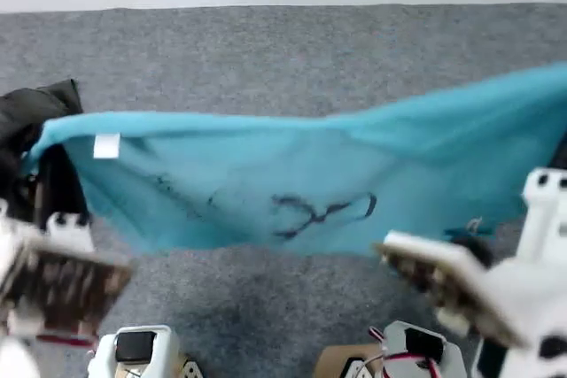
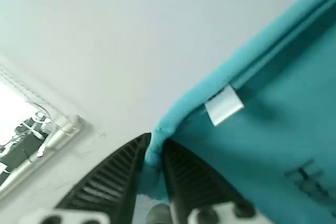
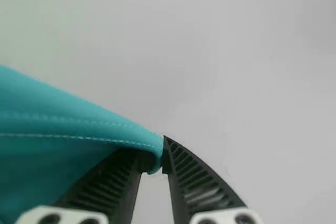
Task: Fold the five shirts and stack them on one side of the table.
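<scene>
A turquoise shirt (image 1: 310, 174) with a dark line drawing and a small white tag (image 1: 106, 146) hangs stretched in the air above the grey table (image 1: 283, 50). My left gripper (image 2: 155, 153) is shut on one corner of the turquoise shirt (image 2: 273, 129), close to the white tag (image 2: 224, 105). My right gripper (image 3: 155, 156) is shut on the opposite corner of the turquoise shirt (image 3: 58, 145). Both arms are raised, the left arm (image 1: 53, 272) at the left and the right arm (image 1: 478, 281) at the right of the high view.
A dark garment (image 1: 35, 112) lies bunched at the table's left edge. The arm bases (image 1: 142, 351) stand at the near edge. A pale wall runs behind the far side of the table.
</scene>
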Robot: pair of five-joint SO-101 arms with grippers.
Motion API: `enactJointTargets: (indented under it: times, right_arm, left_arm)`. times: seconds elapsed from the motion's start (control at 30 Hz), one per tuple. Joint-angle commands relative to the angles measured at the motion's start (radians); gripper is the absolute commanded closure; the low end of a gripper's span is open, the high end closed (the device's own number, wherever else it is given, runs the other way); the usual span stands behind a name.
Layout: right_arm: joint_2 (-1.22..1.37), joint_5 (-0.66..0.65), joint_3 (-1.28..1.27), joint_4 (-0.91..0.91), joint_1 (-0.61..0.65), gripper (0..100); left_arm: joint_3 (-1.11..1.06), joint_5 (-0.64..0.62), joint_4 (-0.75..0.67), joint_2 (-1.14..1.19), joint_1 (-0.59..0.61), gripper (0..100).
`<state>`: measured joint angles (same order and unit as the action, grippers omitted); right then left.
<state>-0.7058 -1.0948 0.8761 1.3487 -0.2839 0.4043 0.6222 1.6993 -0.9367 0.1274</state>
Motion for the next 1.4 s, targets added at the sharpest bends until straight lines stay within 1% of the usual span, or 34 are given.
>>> enactJointTargets:
  times: [0.0, 0.17, 0.37, 0.53, 0.7, 0.8, 0.87, 0.93, 1.03, 1.23, 1.37]
  right_arm:
    - [-0.044, -0.012, 0.015, 0.012, -0.030, 98.7]
    - [-0.091, -0.037, 0.014, 0.013, -0.030, 98.7]
    - [-0.094, -0.038, -0.005, 0.033, -0.030, 98.7]
    - [-0.093, -0.034, -0.141, 0.108, -0.025, 98.7]
    - [-0.094, -0.035, -0.387, 0.102, -0.015, 98.7]
    - [-0.094, -0.038, -0.519, 0.102, 0.061, 98.7]
    - [-0.093, -0.037, -0.600, 0.096, 0.111, 98.7]
    - [-0.093, -0.034, -0.703, 0.039, 0.148, 98.7]
    - [-0.094, -0.034, -0.864, -0.107, 0.159, 98.7]
    - [-0.093, -0.038, -1.145, -0.421, 0.160, 98.7]
    - [-0.090, -0.043, -1.301, -0.633, 0.182, 98.7]
  left_arm:
    - [0.022, 0.009, 0.003, -0.069, 0.012, 100]
    - [0.021, 0.075, 0.020, -0.172, 0.012, 100]
    - [0.007, 0.077, 0.054, -0.190, 0.012, 100]
    - [-0.163, 0.077, 0.052, -0.196, 0.012, 100]
    - [-0.409, 0.078, 0.029, -0.189, 0.011, 100]
    - [-0.610, 0.078, -0.081, -0.196, 0.011, 100]
    - [-0.725, 0.078, -0.190, -0.196, 0.011, 100]
    - [-0.828, 0.078, -0.307, -0.190, 0.011, 100]
    - [-0.986, 0.078, -0.494, -0.189, 0.008, 100]
    - [-1.260, 0.078, -0.818, -0.181, 0.008, 100]
    - [-1.334, 0.087, -1.014, -0.068, 0.006, 100]
